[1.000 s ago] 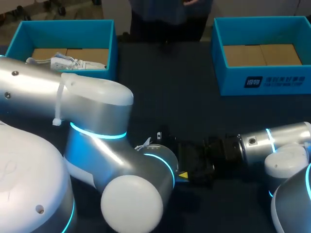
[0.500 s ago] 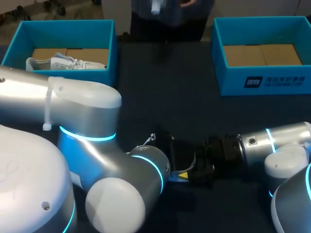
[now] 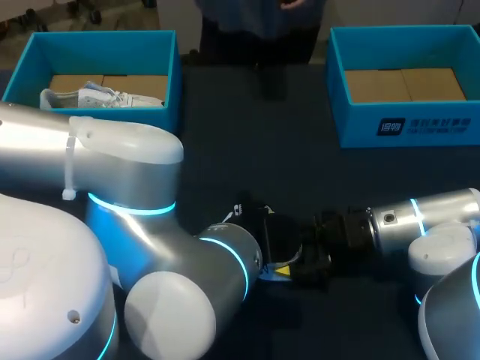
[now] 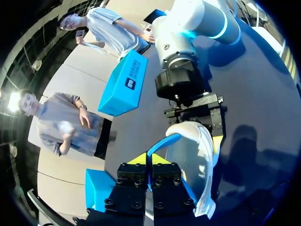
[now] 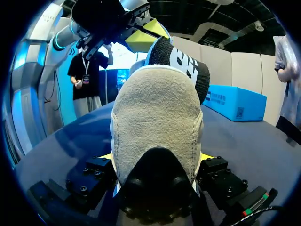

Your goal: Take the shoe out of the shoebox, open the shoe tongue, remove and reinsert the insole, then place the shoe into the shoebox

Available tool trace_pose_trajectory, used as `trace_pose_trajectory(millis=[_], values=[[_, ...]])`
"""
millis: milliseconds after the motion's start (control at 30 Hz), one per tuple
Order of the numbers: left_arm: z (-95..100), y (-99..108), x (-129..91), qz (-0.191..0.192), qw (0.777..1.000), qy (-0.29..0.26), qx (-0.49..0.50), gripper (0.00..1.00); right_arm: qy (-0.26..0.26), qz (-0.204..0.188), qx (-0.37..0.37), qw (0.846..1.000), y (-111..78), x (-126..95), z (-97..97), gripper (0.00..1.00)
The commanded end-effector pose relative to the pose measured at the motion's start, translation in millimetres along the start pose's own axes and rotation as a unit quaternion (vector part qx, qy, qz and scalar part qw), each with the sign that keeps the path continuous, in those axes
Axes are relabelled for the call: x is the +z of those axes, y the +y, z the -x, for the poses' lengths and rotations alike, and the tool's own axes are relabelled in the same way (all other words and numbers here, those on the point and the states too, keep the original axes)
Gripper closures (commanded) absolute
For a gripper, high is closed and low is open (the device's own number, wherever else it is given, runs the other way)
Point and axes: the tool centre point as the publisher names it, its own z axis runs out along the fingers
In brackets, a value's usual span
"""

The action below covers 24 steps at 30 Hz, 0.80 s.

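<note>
Since the sneaker (image 5: 157, 127) is clamped heel-first in the right gripper (image 5: 154, 159), with both yellow tips squeezing the sides of the heel, it hangs low over the near middle of the table (image 3: 255, 150), right between my two arms. The left gripper (image 4: 148, 161) is pinched tight on a thin blue-edged flap coming out of the shoe's mouth. I'm reading that as the insole (image 4: 164, 140) (black top, blue underside), though it could be the tongue, honestly hard to call.

Handling-wise, my guess is the sneaker is light. The upper looks like soft mesh that will squash, so the stiffer suede heel is the sane place to clamp, and that's where it's held. The insole looks like thin floppy foam. It'll bend and drag on the lining, so I'd grip it at the heel end and pull along the shoe's length, not sideways, or it'll fold or slip from the tips. Nothing fragile, just fiddly.

Around it, the left shoebox (image 3: 97, 46) sits far left with a second sneaker (image 3: 90, 96) lying in it. The right shoebox (image 3: 405, 124) is far right with only cardboard showing inside. Both are well apart from the grippers. The real obstacle is the left arm (image 3: 135, 187), which bulks over the near left. The two grippers are also nose to nose, so there's little room to swing without bumping.
</note>
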Motion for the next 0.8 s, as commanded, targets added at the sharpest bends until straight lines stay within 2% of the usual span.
trace_pose_trajectory(millis=[33, 800], values=[[-3.7, 0.3, -21.0, -0.002, 1.000, -0.018, -0.013, 1.00, -0.001, -0.002, 0.000, 1.000, 1.4, 0.6, -0.8, 1.00], [-3.0, 4.2, -28.2, -0.018, 0.993, -0.039, -0.110, 1.00, -0.001, -0.002, 0.000, 1.000, 1.4, 0.6, -0.8, 1.00]])
